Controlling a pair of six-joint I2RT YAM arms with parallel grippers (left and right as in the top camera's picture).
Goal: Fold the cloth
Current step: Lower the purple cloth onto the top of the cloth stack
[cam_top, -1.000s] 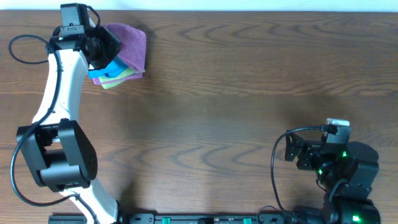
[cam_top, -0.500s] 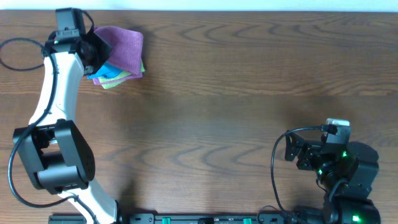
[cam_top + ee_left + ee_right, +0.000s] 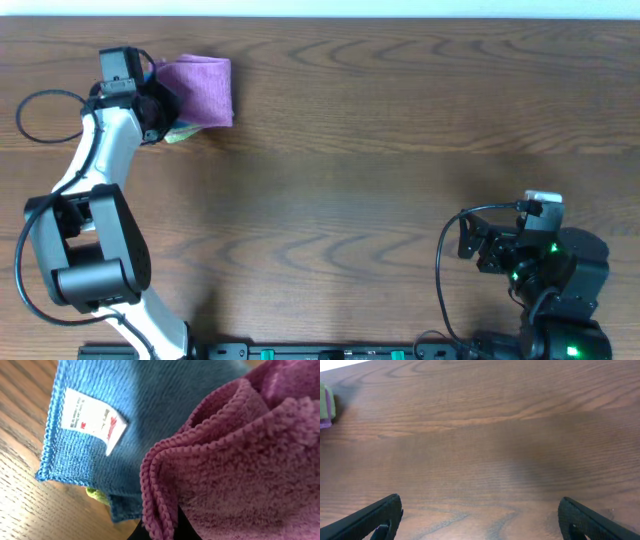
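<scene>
Left claw (image 3: 158, 106) pressed tight, pinching hemmed edge of lilac cloth (image 3: 200, 88) at far left corner of worktop (image 3: 380, 160). Over last second, claw swung out left and came back. Cloth edge now looks lifted clear. Blue cloth (image 3: 150, 405) with white tag (image 3: 92, 420) and yellow-green cloth (image 3: 98, 495) lie beneath it. My read: cloth being lowered onto the other two, folding itself not begun. Right claw (image 3: 480, 519) spread wide, idle at near right, well apart.
</scene>
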